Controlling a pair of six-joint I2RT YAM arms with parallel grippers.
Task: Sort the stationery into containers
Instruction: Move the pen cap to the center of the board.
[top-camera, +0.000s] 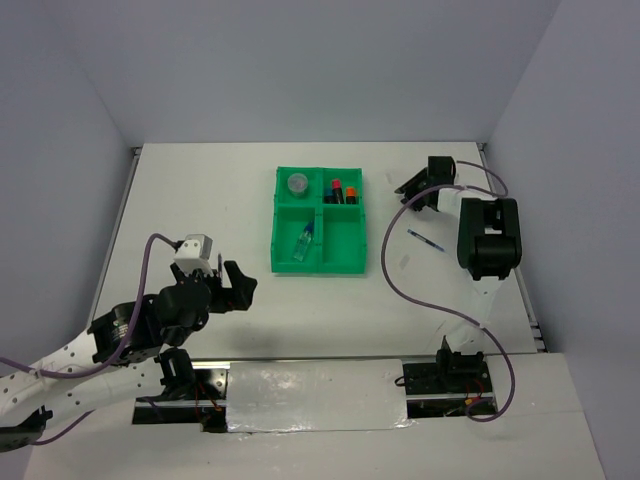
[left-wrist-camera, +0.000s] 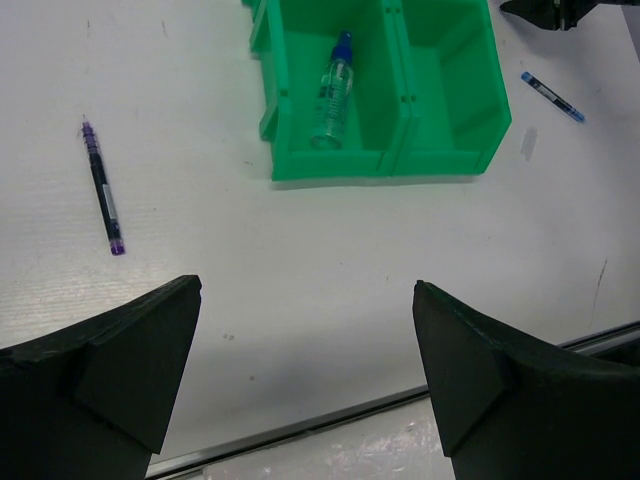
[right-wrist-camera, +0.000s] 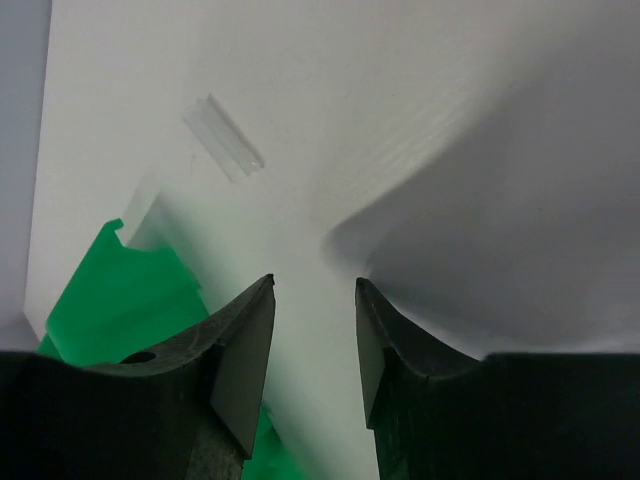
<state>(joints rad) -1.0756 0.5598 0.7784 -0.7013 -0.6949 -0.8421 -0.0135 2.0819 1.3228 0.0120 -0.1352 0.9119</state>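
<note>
Counts: one green tray (top-camera: 283, 222) with four compartments, three markers (top-camera: 344, 191), one grey disc (top-camera: 297, 183), one clear blue-capped bottle (left-wrist-camera: 333, 90), two pens. Markers, disc and bottle each sit in a separate compartment. Left pincer (left-wrist-camera: 308, 290) has its jaws wide apart, nothing between them; tray straight ahead of it, purple-tipped black pen (left-wrist-camera: 102, 187) ahead-left on the table (left-wrist-camera: 300, 230), blue pen (left-wrist-camera: 553, 97) ahead-right. Right pincer (right-wrist-camera: 315, 290) has its jaws partly apart, nothing between them, tray corner at its left.
</note>
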